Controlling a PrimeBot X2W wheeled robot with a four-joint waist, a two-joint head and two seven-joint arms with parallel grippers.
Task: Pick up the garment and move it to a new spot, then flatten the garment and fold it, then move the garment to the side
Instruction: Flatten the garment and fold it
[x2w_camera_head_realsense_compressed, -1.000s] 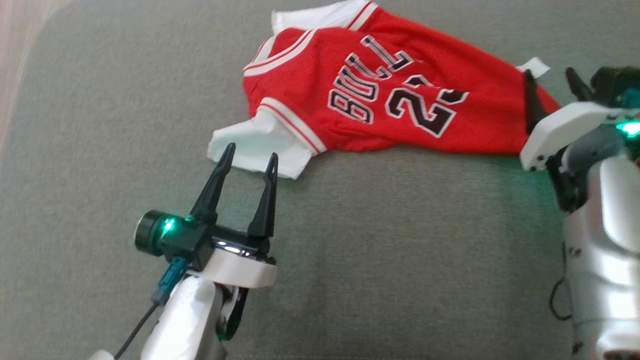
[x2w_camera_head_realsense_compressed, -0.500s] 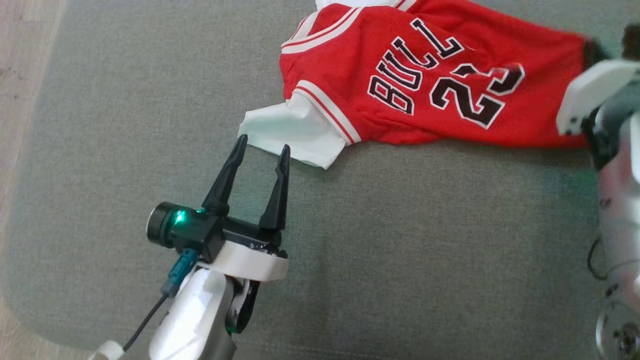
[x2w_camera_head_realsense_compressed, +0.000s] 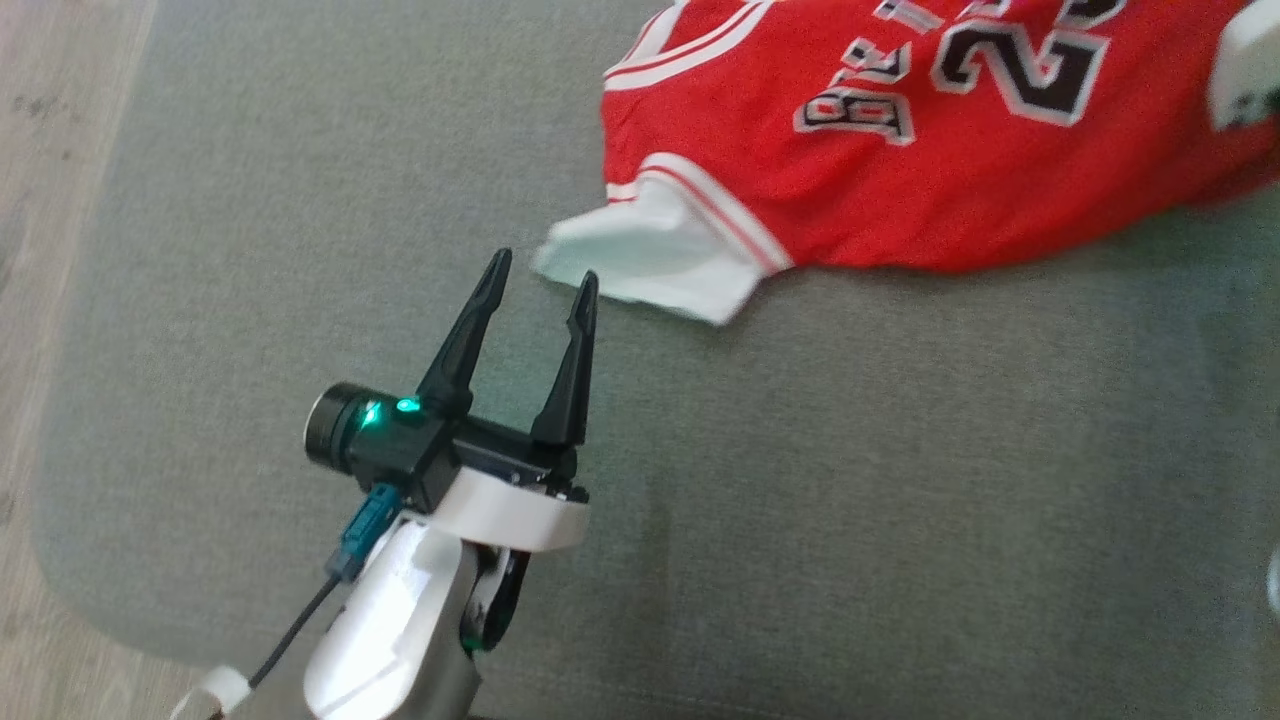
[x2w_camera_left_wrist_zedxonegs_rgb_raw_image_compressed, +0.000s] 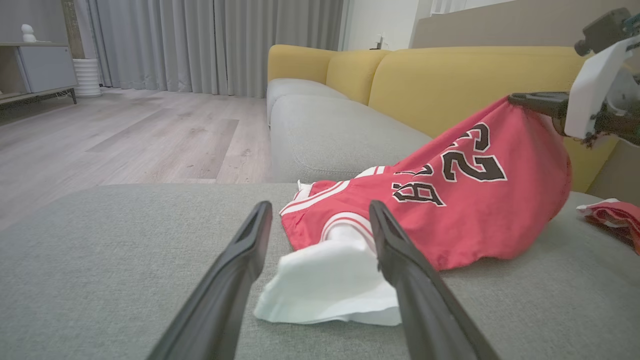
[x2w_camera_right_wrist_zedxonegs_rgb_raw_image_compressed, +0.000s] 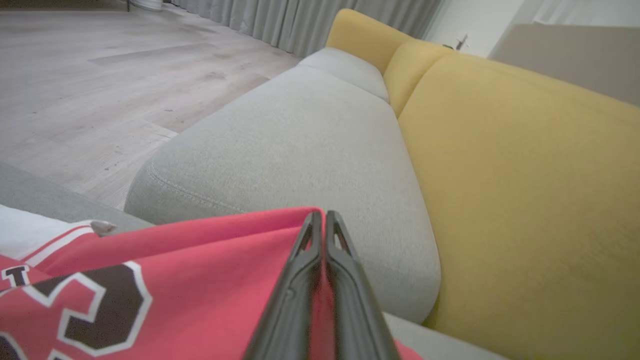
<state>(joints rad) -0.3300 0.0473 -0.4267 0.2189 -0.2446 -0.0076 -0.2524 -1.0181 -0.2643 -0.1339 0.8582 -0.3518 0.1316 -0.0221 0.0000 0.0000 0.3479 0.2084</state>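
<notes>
The right claw (x2w_camera_right_wrist_zedxonegs_rgb_raw_image_compressed: 320, 216) is pressed together on a fold of the red garment (x2w_camera_head_realsense_compressed: 900, 190), and in the upper right of the left wrist view it holds that end raised; the rest sags onto the grey sofa cushion (x2w_camera_head_realsense_compressed: 850, 500), across the upper right of the head view. The left claw (x2w_camera_head_realsense_compressed: 544, 267) is spread and holds nothing; its tips sit at the near edge of the white sleeve (x2w_camera_head_realsense_compressed: 650, 265), left of centre in the head view.

The lift would likely go best if the left claw slid on over the sleeve, pinched deep into the cloth, then rose level with the right; one-sided hauling would probably drag and bunch the cloth.

Counted: one garment; two white sleeves in sight; two claws; one other red-and-white cloth (x2w_camera_left_wrist_zedxonegs_rgb_raw_image_compressed: 612, 212) at the right edge of the left wrist view, too cropped to identify.
</notes>
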